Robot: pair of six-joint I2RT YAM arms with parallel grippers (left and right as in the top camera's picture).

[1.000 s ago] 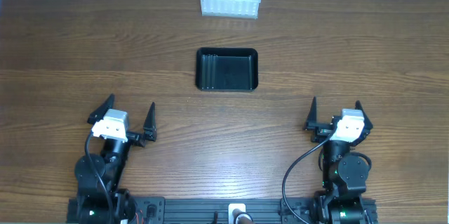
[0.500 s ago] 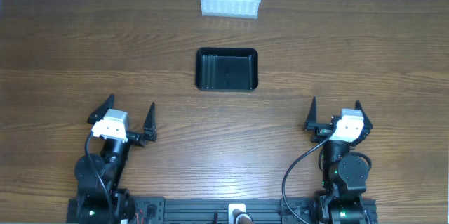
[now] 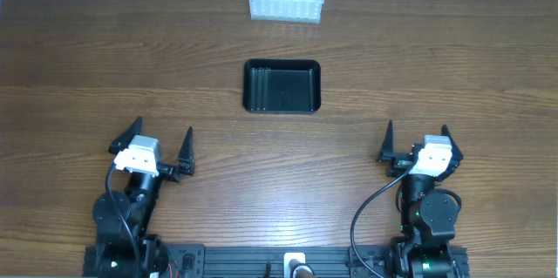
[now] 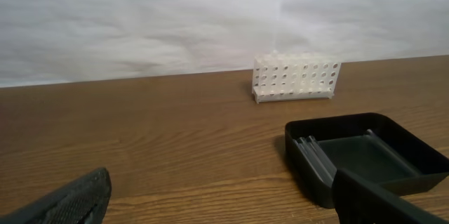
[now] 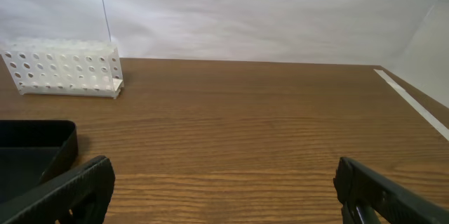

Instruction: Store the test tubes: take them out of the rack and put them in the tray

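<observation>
Table (image 3: 87, 51): brown wood; everything named below is carried on it.
Tray (image 3: 282, 86): black and shallow, lying flat at mid-table; it is taken as the landmark.
Rack (image 3: 286, 1): white and perforated, set upright beyond the tray on the side away from the robot, apart from it with bare wood between.
Left gripper (image 3: 162, 127): held on the robot's side of the tray and off to its left, well apart from it; the fingers are spread wide and nothing is held.
Right gripper (image 3: 418, 126): held on the robot's side of the tray and off to its right, well apart from it; the fingers are likewise spread wide and nothing is held.
Test tubes: no tube can be made out for certain. Whether any stand in the rack cannot be told, and the pale strips (image 4: 314, 159) along the tray's left wall may be clear tubes or moulded ridges.
Change: none is seen over the last second; tray, rack and both grippers are found exactly where they were.
Meaning: both arms are judged to be parked, either before a first reach or after the last tube. If tubes remain, the rack must be reached past the tray, since it lies far from both grippers.
</observation>
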